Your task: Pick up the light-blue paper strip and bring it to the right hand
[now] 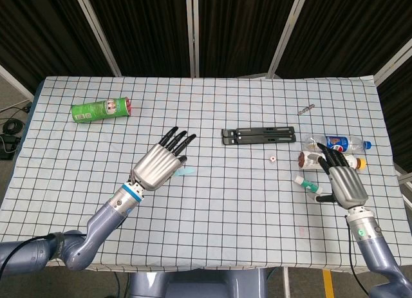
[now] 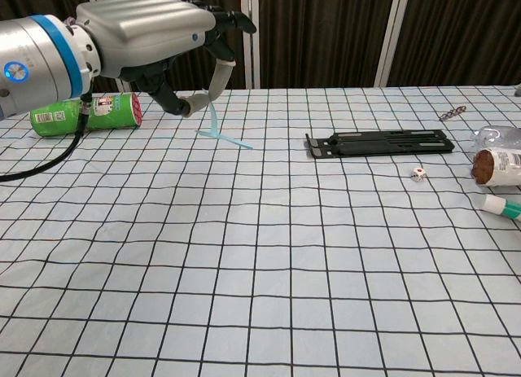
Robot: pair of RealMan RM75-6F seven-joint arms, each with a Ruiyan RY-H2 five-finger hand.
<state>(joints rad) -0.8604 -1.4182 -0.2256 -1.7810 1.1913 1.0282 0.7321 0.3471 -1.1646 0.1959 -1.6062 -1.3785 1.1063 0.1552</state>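
Observation:
My left hand is raised well above the checked tablecloth, left of centre. It pinches the light-blue paper strip between the thumb and a finger, and the strip hangs below with its free end bent out to the right. The other fingers stretch forward. My right hand hovers at the right side of the table with its fingers spread and nothing in it. It lies outside the chest view. A wide stretch of table separates the two hands.
A green can lies at the far left. A black folded stand, a small white die, a Pepsi bottle, a white bottle, a green-and-white tube and a small metal piece lie to the right.

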